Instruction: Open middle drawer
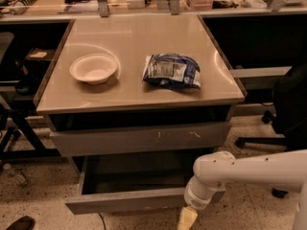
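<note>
The middle drawer (124,200) is a wide, shallow grey drawer with a flat unmarked front. It stands pulled out below the taller grey front with pale scratch marks (139,138), and its dark inside (134,174) shows. My gripper (187,218) hangs at the end of the white arm (249,169), at the bottom edge of the camera view. It sits just in front of and below the right part of the pulled-out drawer front. The gripper's lower part is cut off by the frame edge.
A white bowl (93,68) and a blue-and-white snack bag (171,71) lie on the beige tabletop (139,32). A black office chair (288,114) stands at the right. Dark table legs (14,133) stand at the left, and a dark shoe (17,223) is at the bottom left.
</note>
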{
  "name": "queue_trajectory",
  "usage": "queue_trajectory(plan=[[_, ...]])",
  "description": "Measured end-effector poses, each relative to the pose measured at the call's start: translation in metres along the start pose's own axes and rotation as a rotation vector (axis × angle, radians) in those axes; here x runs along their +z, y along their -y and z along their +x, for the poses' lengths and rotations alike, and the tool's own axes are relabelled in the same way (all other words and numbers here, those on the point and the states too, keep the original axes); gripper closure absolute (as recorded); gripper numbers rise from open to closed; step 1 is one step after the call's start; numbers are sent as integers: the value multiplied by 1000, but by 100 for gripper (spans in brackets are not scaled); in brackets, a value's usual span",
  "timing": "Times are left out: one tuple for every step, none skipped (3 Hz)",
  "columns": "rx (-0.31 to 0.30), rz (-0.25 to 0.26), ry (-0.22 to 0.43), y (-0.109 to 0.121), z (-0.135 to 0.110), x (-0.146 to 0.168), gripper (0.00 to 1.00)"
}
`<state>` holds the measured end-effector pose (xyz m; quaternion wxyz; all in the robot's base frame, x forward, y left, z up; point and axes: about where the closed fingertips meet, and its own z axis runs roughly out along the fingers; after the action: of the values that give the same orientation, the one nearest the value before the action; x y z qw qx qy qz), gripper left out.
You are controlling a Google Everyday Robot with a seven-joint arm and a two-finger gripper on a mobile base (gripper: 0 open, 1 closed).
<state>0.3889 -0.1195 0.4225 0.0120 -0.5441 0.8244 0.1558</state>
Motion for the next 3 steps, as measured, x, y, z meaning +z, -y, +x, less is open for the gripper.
queue_trajectory(plan=[[-15, -28, -59, -60, 33, -28, 0], [-16, -27, -62, -62, 35, -29, 0], [-42, -2, -46, -53, 27, -32, 0]])
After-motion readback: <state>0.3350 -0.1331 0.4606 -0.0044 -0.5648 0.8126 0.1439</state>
